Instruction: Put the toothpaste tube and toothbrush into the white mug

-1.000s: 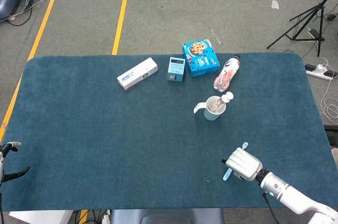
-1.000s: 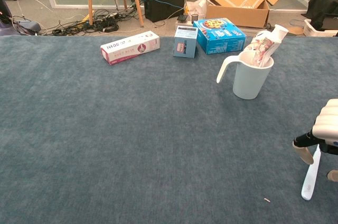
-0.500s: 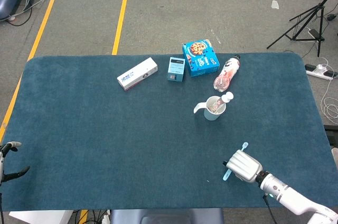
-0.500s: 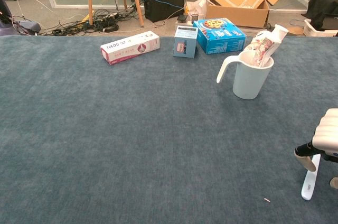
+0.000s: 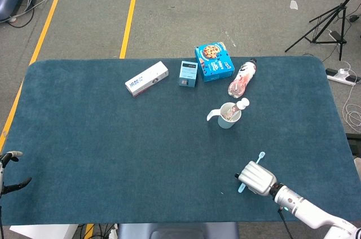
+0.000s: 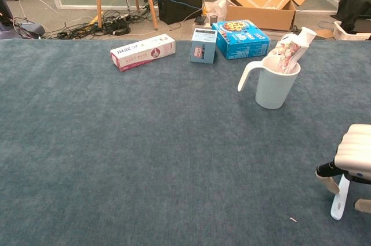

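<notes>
The white mug stands right of the table's centre, handle to the left. The toothpaste tube leans inside it, cap end sticking out to the upper right. The light blue toothbrush lies flat on the cloth near the front right. My right hand hovers low over its middle, palm down, hiding most of it. The thumb and a fingertip sit on either side of the brush with a gap. My left hand is off the table's left front corner, fingers apart, holding nothing.
Along the back of the blue table lie a white toothpaste box, a small blue box, a blue cookie box and a pink bottle lying flat behind the mug.
My right hand has sunk lower and shifted slightly toward the front edge over the toothbrush. The toothbrush, mug and left hand have not moved.
</notes>
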Tool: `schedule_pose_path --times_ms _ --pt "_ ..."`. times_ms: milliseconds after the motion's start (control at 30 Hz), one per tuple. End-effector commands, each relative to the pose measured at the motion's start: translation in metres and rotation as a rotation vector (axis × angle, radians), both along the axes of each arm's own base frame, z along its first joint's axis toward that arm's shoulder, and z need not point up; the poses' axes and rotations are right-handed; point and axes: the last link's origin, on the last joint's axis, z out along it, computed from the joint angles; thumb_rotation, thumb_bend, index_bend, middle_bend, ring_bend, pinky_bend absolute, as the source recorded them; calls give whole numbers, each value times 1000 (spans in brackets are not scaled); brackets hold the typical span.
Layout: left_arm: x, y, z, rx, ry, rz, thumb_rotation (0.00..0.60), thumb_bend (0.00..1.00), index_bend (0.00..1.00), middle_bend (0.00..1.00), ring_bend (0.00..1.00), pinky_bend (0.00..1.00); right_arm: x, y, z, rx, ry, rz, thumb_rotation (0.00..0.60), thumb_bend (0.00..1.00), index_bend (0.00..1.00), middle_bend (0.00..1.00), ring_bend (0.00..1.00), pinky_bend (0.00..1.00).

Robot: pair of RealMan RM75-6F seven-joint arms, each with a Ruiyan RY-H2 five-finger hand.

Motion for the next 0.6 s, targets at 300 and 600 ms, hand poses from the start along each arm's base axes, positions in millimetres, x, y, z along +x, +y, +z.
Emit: schedule_pose_path --times_ms 300,600 --pt "0 0 0 1 -2 -1 600 0 315 403 332 281 1 -1 -4 7 5 2 600 187 520 1000 1000 1000" --pt "1 0 1 4 -4 -3 600 0 315 404 332 281 -1 -2 -8 13 15 -4 600 187 521 1000 1000 1000"
